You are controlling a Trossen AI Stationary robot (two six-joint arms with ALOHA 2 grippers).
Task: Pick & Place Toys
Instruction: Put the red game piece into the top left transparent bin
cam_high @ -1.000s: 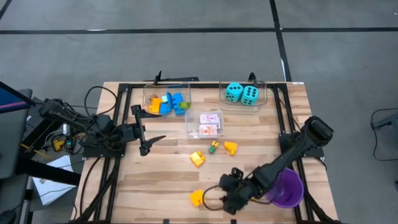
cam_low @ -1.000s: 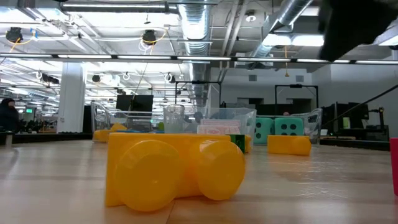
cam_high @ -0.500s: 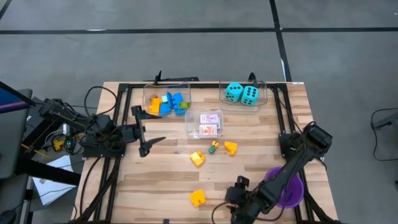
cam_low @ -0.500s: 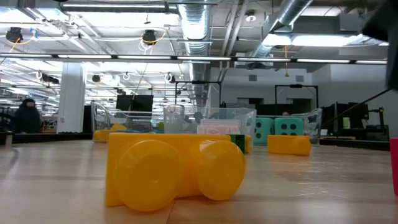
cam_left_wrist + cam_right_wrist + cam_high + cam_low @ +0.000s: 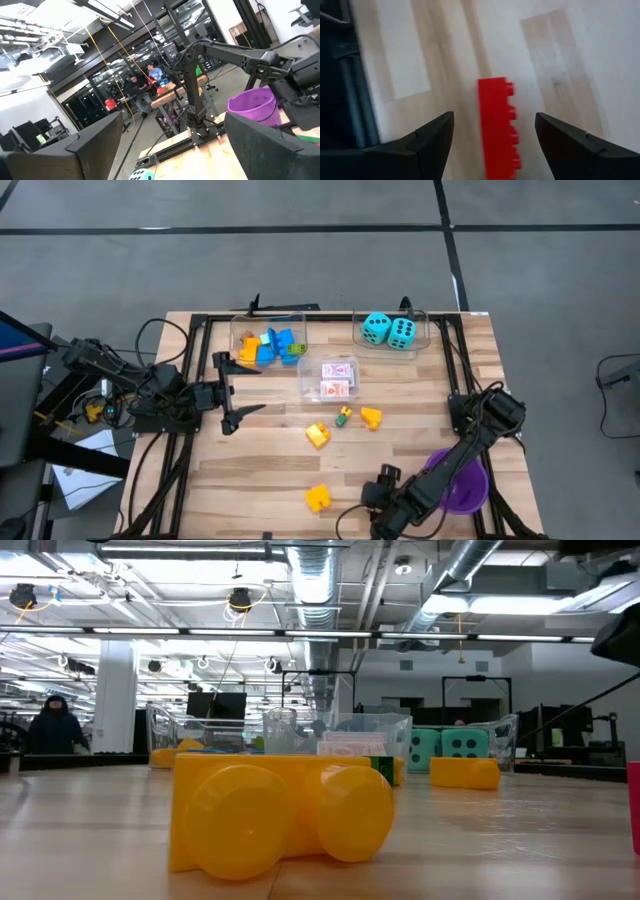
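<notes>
High view: the right gripper has come down beside the yellow brick at six o'clock, near the table edge; the brick stays put, unpicked. The left gripper waits at nine o'clock, jaws spread, empty.

Low view: the yellow brick sits in front; the dark arm has cleared off at two o'clock.

Right wrist view: jaws stand apart, empty, framing a red brick on the wood, probably the next target.
</notes>
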